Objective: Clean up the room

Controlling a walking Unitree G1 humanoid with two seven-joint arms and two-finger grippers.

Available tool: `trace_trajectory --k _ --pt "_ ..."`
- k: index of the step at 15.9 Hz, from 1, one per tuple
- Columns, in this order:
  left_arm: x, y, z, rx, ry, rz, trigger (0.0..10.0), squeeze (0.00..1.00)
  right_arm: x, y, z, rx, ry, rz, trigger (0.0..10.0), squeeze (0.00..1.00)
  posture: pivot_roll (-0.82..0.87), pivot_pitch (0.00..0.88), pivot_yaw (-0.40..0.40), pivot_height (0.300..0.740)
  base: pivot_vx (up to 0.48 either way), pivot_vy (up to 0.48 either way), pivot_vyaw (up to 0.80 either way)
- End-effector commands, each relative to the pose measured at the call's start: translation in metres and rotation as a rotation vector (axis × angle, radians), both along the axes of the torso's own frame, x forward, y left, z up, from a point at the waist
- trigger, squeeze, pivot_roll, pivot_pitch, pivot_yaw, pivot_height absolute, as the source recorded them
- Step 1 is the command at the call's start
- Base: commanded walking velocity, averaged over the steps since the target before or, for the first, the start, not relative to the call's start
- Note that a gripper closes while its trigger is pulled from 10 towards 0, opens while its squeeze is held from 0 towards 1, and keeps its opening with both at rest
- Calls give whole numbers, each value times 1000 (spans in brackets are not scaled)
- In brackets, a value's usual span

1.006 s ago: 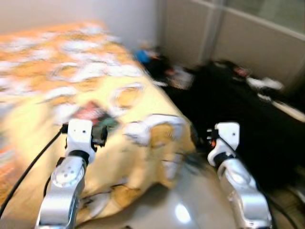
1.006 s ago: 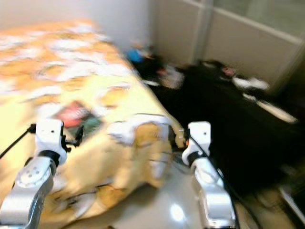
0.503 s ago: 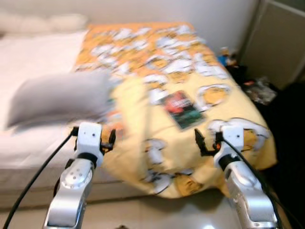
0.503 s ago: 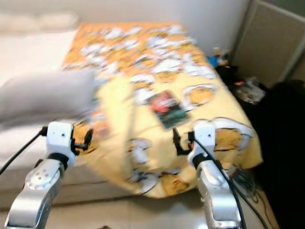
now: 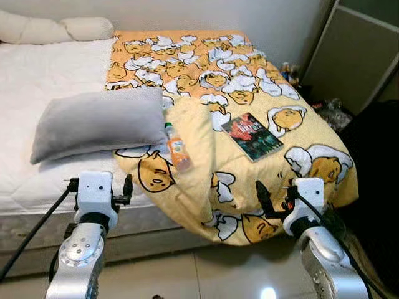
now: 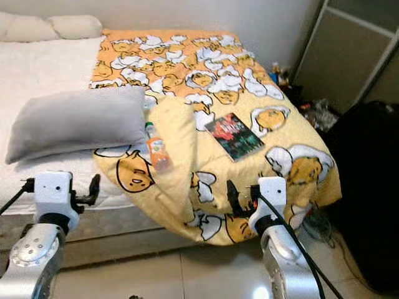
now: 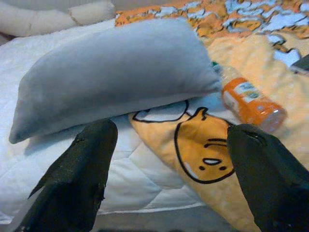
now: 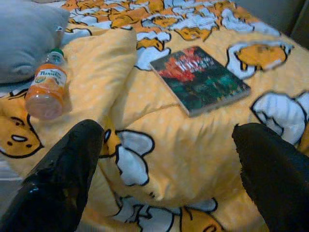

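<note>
Yellow blanket (image 5: 262, 93) printed with egg cartoons covers the right part of the bed (image 5: 37, 68) and hangs over its foot corner toward the tiled floor (image 5: 206, 274). A grey pillow (image 5: 96, 121) lies on the white mattress, touching the blanket's folded edge. Just beside the pillow's corner, an orange bottle (image 5: 176, 148) lies on its side on the blanket, cap toward the pillow. A dark book (image 5: 251, 136) with a red and green cover lies flat on the blanket, apart from the bottle, with a raised fold between them. The left tool (image 7: 169, 179) hovers low before the bed's edge, fingers spread wide and holding nothing, facing the pillow and bottle. The right tool (image 8: 169, 174) hovers near the draped corner, also spread and empty, facing the book. Clutter (image 5: 327, 112) sits on the floor by a grey cabinet (image 5: 355, 56).
</note>
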State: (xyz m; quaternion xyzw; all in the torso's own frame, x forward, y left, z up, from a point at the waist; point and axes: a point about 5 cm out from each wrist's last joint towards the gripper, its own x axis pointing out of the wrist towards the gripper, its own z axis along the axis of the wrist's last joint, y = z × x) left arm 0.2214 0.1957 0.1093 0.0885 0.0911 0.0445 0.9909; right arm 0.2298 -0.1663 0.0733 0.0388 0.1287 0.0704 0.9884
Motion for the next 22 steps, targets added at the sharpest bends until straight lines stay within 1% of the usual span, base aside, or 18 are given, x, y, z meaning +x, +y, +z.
trace_trajectory --k 1,2,3,4,5,6,7,8,9,12,13,14,16,18,19,22 --pt "-3 -5 2 -10 -8 -19 10000 0 1 -3 4 -6 -3 -20 10000 0 -51 0 9 740 0 0 0" --pt "-4 -6 1 -13 2 -34 10000 0 3 -5 5 -20 -7 -34 10000 0 -48 0 13 740 0 0 0" --pt "-3 -4 0 -16 6 -24 10000 0 4 -4 6 6 -4 -21 10000 0 -47 0 13 740 0 0 0" --pt "-3 -2 0 -28 14 -23 10000 0 4 1 10 20 -23 38 10000 0 -40 0 10 740 0 0 0" --pt "-2 0 1 -32 14 -19 10000 161 5 3 12 -2 -30 65 10000 0 -36 0 8 740 0 0 0" --pt "0 3 2 -40 13 -5 10000 125 6 7 12 -73 -35 122 10000 0 -30 0 10 740 0 0 800" --pt "1 4 2 -42 13 -2 10000 114 7 10 12 -88 -38 144 10000 0 -29 0 11 740 0 0 800" --pt "3 3 1 -51 14 -8 10000 82 8 13 12 -89 -42 167 10000 0 -28 0 17 740 0 0 800" --pt "4 0 1 -53 15 -17 10000 82 10 16 13 -84 -44 177 10000 0 -30 0 20 740 0 0 800" --pt "6 -3 1 -61 20 -28 10000 90 13 14 13 -86 -37 157 10000 0 -31 0 17 740 0 0 800" --pt "6 -4 1 -63 20 -29 10000 82 14 13 13 -91 -38 146 10000 0 -30 0 15 740 0 0 0" --pt "7 -4 1 -63 19 -30 10000 90 16 11 13 -71 -19 121 10000 0 -31 0 15 740 0 0 0" --pt "9 -5 1 -65 18 -31 10000 90 18 10 11 -40 5 111 10000 0 -29 0 13 740 0 0 0" --pt "12 -5 2 -69 18 -33 10000 90 22 9 15 -65 -11 93 10000 0 -29 0 11 740 0 0 0" --pt "13 -5 2 -73 18 -32 10000 90 24 8 17 -61 -16 77 10000 0 -26 0 7 740 270 0 0" --pt "15 -5 2 -97 25 -28 10000 86 26 9 19 -82 -22 77 10000 0 -24 0 6 740 289 0 0"
